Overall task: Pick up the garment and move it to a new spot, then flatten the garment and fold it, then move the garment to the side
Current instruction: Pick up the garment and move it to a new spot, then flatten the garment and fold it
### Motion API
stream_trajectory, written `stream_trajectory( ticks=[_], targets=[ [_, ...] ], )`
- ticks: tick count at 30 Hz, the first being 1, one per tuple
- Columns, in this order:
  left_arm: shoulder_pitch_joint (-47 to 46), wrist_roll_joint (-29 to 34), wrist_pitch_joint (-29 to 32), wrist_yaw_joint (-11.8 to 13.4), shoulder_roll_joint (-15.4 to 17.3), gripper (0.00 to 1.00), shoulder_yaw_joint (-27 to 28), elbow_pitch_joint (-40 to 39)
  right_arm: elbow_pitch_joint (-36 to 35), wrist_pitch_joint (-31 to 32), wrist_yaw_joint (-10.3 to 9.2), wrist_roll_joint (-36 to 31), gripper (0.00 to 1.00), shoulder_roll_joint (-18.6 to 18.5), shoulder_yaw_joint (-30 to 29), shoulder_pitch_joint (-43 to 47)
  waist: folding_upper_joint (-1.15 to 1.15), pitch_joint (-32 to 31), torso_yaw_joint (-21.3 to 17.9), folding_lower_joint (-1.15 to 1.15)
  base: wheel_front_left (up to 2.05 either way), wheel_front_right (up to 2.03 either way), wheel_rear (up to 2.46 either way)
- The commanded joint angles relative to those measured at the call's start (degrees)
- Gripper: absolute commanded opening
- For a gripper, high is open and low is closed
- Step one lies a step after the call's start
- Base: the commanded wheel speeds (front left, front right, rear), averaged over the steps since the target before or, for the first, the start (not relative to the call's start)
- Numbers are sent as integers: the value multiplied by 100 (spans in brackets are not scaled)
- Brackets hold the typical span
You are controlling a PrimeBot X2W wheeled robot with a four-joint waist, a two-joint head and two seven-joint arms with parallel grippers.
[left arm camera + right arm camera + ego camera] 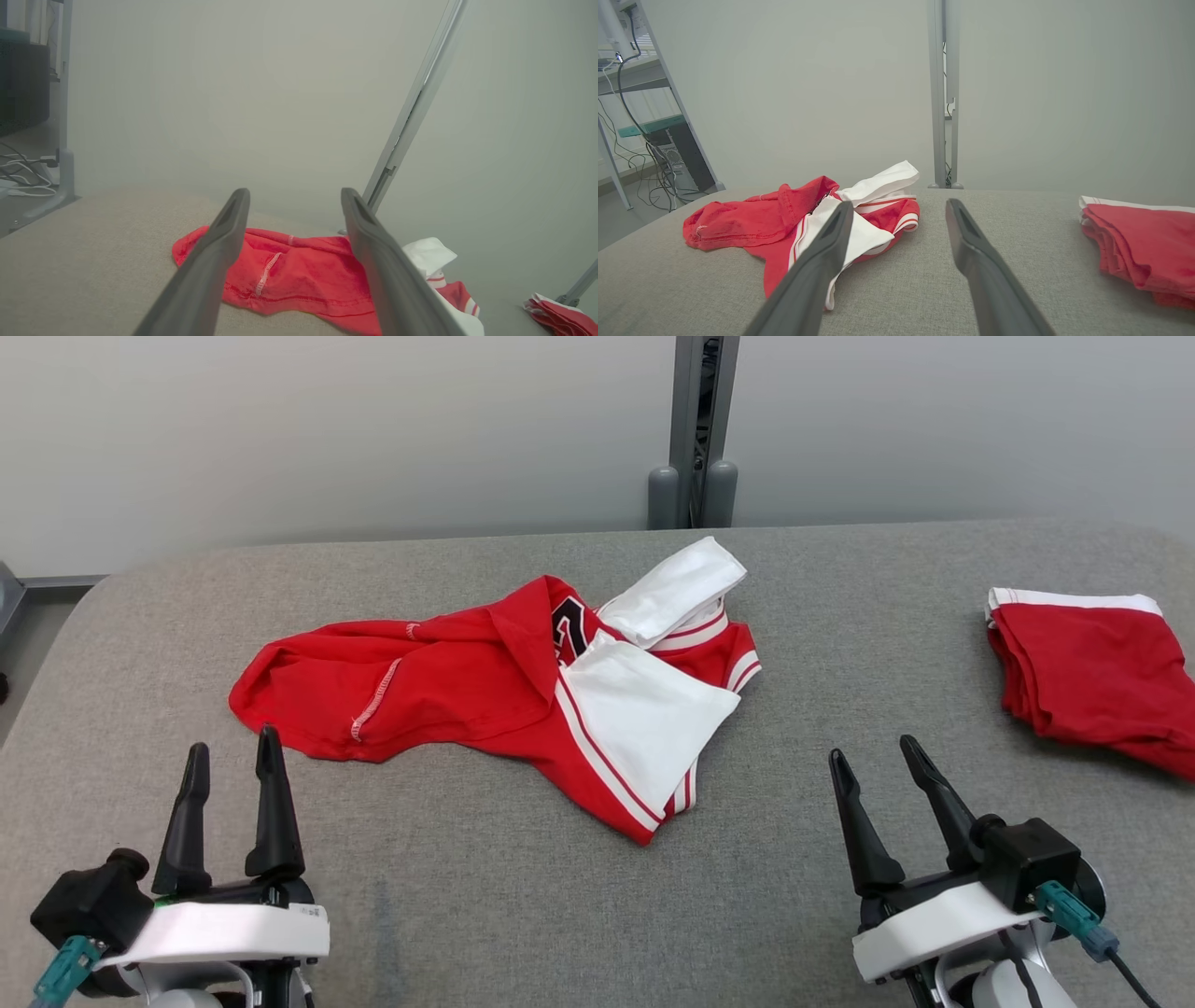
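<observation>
Now, garment: a red jersey with white sleeves and striped trim (485, 691), crumpled near the middle of the desk (523, 896). Its red body is bunched to the left, its white sleeves lap over each other on the right, and a black print is half hidden in a fold.
Left pincer: (233, 747) fingers parted and holding nothing; it hovers at the near side, just short of the garment's left red hem.
Right pincer: (870, 749) also spread and empty, at the near side, off to the right of the nearer white sleeve.
Folded pile: red cloth with a white band (1092, 681) at the desk's right edge, well apart from the garment.
Stage: by my judgement the pick-up has not begun, so all of the task is ahead.
Risk, thin grip: pinching only the top layer of a fold would likely let the rest slide out as the garment is lifted.
Risk, tangle: the overlapped sleeves may stay crossed when the garment is set down, which would spoil the flattening.
Risk, snag: a low approach could catch a fingertip in the desk's grey cloth cover.
Risk, mixing: moving the garment rightward could bring it onto the folded pile.
</observation>
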Motion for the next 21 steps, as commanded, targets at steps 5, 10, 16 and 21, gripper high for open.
stream_trajectory(
  ticks=[5,10,16,21],
  targets=[
    [108,-115,-1,146,33,100,-158,-102,62,1,1,-24,100,-30,-67,8,0,33,87,0,0,0,0],
    [-29,-102,-1,149,33,100,-269,-66,94,1,1,-20,100,-31,-64,-78,0,67,227,0,0,0,0],
    [-32,-96,-1,155,32,100,-398,-32,301,1,1,163,100,-32,-6,-310,0,200,366,0,0,0,0],
    [-162,-59,-1,133,32,100,-514,40,872,1,1,467,100,-31,115,-817,0,468,537,0,0,0,0]
  ],
)
